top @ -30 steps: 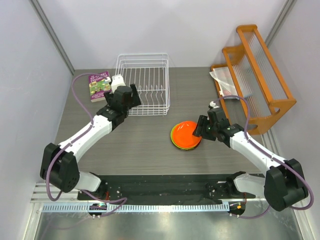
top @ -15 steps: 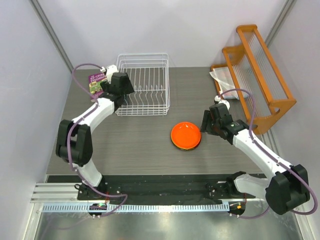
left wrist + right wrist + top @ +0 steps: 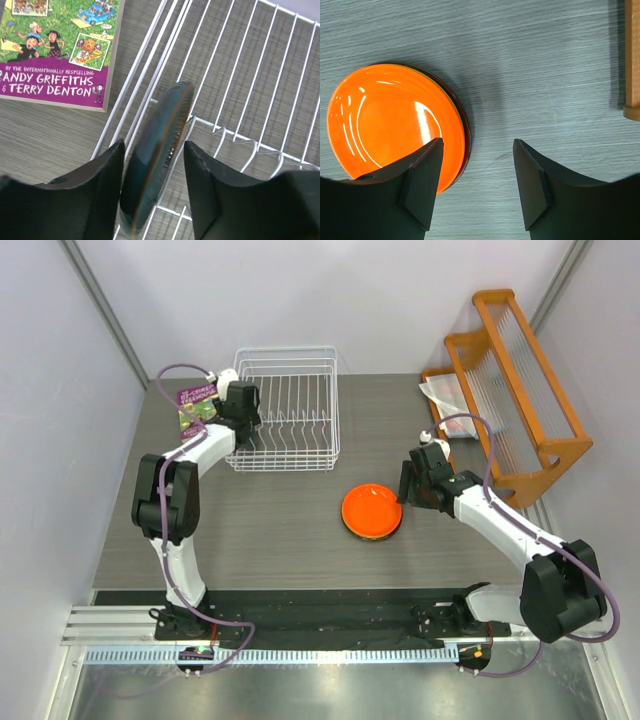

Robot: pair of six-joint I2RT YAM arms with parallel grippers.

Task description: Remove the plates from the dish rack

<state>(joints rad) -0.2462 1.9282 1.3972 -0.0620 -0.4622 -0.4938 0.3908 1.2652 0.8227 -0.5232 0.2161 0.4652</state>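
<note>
The white wire dish rack (image 3: 290,410) stands at the back of the table. A dark teal-grey plate (image 3: 155,160) stands on edge in the rack (image 3: 240,100) at its left end. My left gripper (image 3: 243,412) straddles this plate: in the left wrist view the gripper (image 3: 154,145) has its left finger close against the plate, and a gap shows at the right finger. An orange plate (image 3: 372,510) lies flat on top of a stack mid-table. Under the orange plate (image 3: 390,125) a dark red rim (image 3: 466,135) shows. My right gripper (image 3: 408,485) is open and empty over bare table at the stack's right edge (image 3: 477,142).
A picture book (image 3: 197,402) lies left of the rack, close to my left gripper (image 3: 55,45). An orange wooden rack with clear slats (image 3: 520,380) stands at the back right, with a clear bag (image 3: 445,395) beside it. Its wooden corner (image 3: 632,60) shows right of my right gripper.
My left arm lowered at the rack's left end and its jaws narrowed around the teal plate. The orange plate went from tilted to flat on the stack.
</note>
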